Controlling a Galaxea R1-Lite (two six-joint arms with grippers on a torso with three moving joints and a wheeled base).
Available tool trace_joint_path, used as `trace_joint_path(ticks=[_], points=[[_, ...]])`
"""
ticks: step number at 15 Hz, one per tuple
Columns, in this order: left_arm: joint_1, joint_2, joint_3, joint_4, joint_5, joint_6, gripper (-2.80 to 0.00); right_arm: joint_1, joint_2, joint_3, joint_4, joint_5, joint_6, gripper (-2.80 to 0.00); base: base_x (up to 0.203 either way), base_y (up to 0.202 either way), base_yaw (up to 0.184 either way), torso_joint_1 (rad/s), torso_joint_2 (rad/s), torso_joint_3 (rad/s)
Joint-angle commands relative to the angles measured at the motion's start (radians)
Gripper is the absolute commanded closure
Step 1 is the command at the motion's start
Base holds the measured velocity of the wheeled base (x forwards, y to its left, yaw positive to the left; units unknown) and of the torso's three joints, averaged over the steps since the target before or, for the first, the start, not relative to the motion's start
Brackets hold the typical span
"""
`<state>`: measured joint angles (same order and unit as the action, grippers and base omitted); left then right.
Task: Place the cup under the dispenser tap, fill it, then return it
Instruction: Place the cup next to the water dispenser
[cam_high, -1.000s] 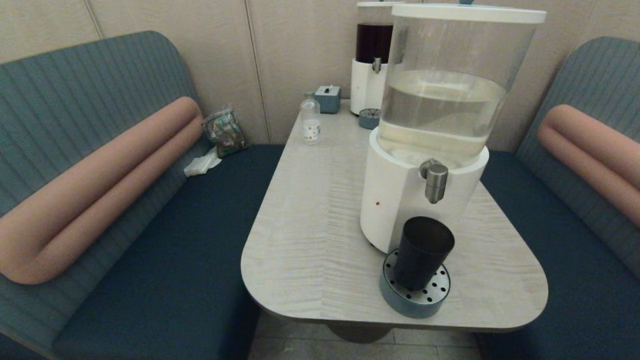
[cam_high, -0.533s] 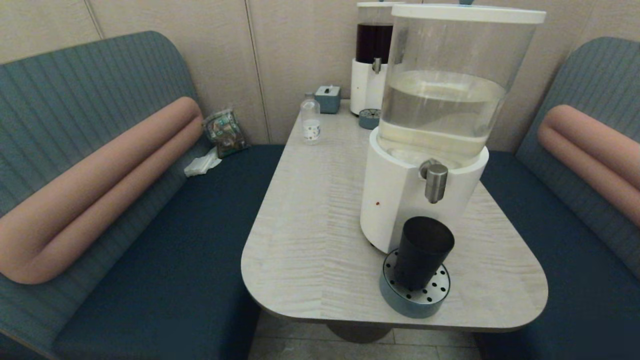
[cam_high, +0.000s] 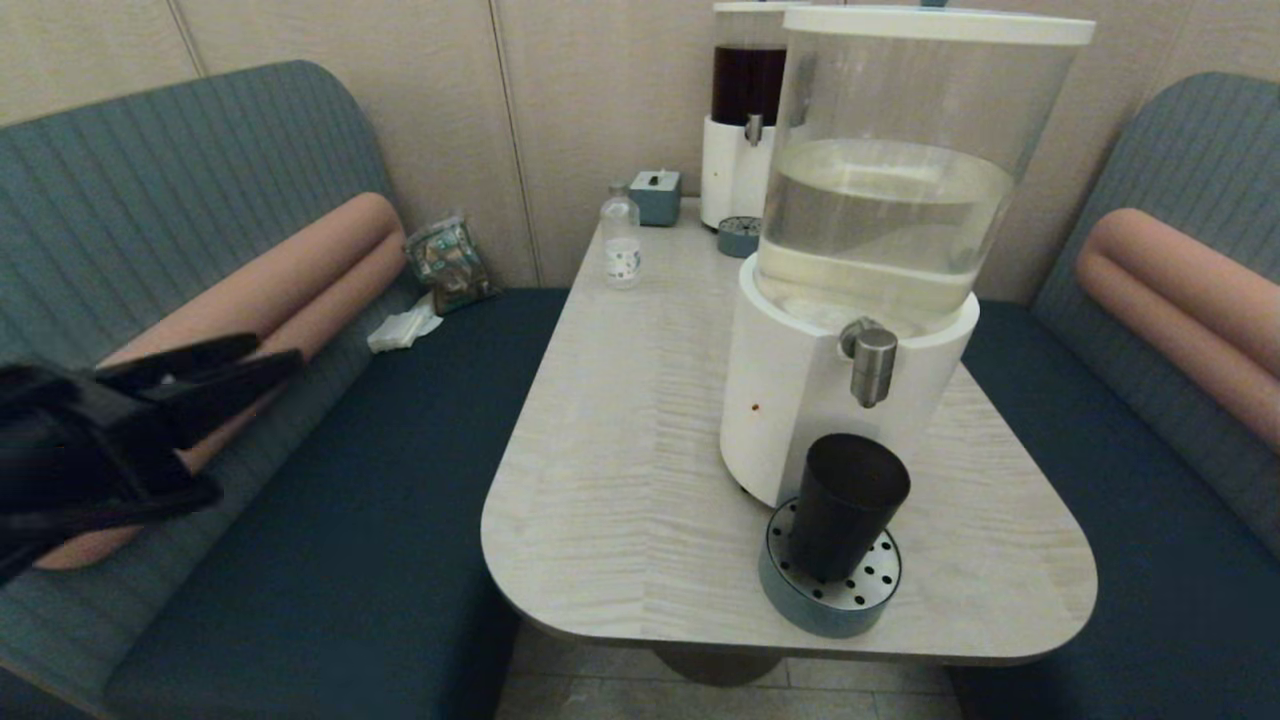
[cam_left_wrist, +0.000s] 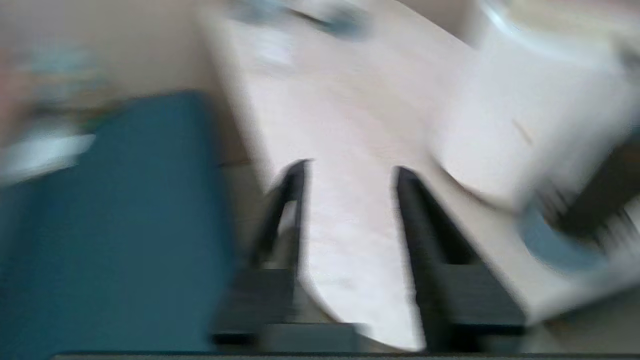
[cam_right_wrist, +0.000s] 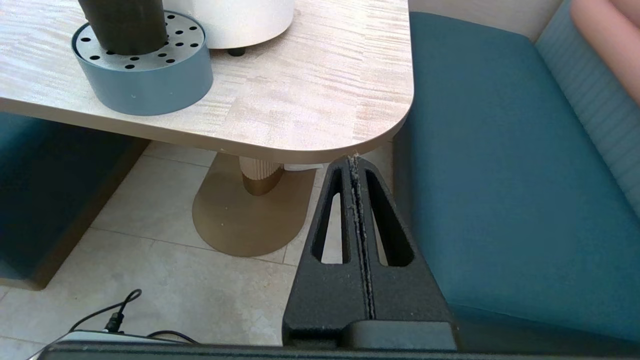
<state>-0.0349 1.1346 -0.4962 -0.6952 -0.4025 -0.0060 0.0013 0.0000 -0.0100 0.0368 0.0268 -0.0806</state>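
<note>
Under the short steel dispenser tap (cam_high: 872, 366), the small dark plastic cup (cam_high: 845, 505) stands on a round blue drip tray (cam_high: 830, 590) on the pale wood counter (cam_high: 620, 470). Off to the side, the left tool (cam_high: 235, 375) hangs over the bench seat, fingers apart. The right tool (cam_right_wrist: 354, 162) sits low by the counter's corner, fingers together.

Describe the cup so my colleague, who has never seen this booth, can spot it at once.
Find the big dispenser with the clear tank near the table's front edge. Under its steel tap sits a round blue-grey drip tray, and the cup stands on it. It is dark, tapered and handleless, unlike the clear bottle at the far end.
</note>
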Motion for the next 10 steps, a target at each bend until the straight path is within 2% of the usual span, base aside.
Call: trace_joint_path(ticks=[1,4,6,10], points=[[-0.041,0.251,0.124,-0.314,-0.148,0.031,-2.8,0.0,-0.002,-0.001,0.0,0.001,-0.001,0.0,0.0,0.0,0.0,0.0,0.0,0.0],[-0.111,0.455,0.202,-0.549,-0.317,0.128,-2.8,0.0,-0.002,-0.001,0.0,0.001,-0.001,0.0,0.0,0.0,0.0,0.0,0.0,0.0],[-0.188,0.544,0.209,-0.638,-0.432,0.155,-2.8,0.0,-0.002,-0.001,0.0,0.001,-0.001,0.0,0.0,0.0,0.0,0.0,0.0,0.0],[-0.254,0.64,0.172,-0.662,-0.46,0.182,-2.8,0.0,-0.002,-0.001,0.0,0.001,-0.001,0.0,0.0,0.0,0.0,0.0,0.0,0.0]])
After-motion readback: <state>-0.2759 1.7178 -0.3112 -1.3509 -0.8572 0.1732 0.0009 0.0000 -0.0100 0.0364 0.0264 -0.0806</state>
